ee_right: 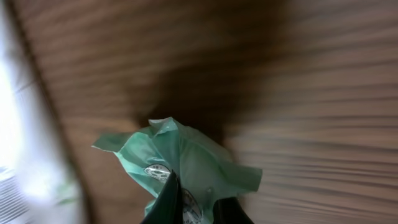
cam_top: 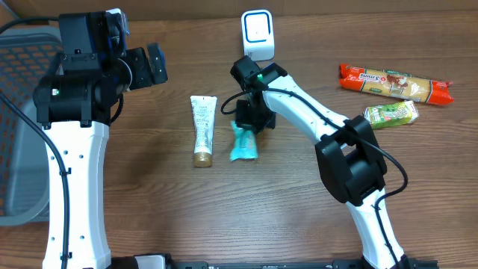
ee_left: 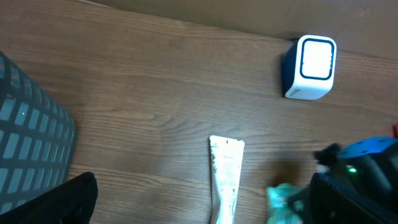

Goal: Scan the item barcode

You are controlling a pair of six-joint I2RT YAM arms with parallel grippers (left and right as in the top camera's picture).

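Observation:
A teal packet (cam_top: 243, 146) lies on the wood table just right of a cream tube (cam_top: 202, 128). My right gripper (cam_top: 251, 119) is down over the packet's far end. In the right wrist view its dark fingers (ee_right: 165, 205) pinch the crumpled teal packet (ee_right: 186, 155), so my right gripper (ee_right: 196, 210) is shut on it. The white scanner (cam_top: 258, 33) stands at the back, beyond the packet. My left gripper (cam_top: 146, 66) hovers open at the back left, holding nothing. The left wrist view shows the scanner (ee_left: 311, 67), the tube (ee_left: 225, 177) and the packet (ee_left: 283, 202).
An orange snack bar (cam_top: 396, 82) and a green snack bar (cam_top: 390, 113) lie at the right. A grey mesh basket (cam_top: 22, 112) stands at the left edge, also visible as the basket (ee_left: 28, 155) in the left wrist view.

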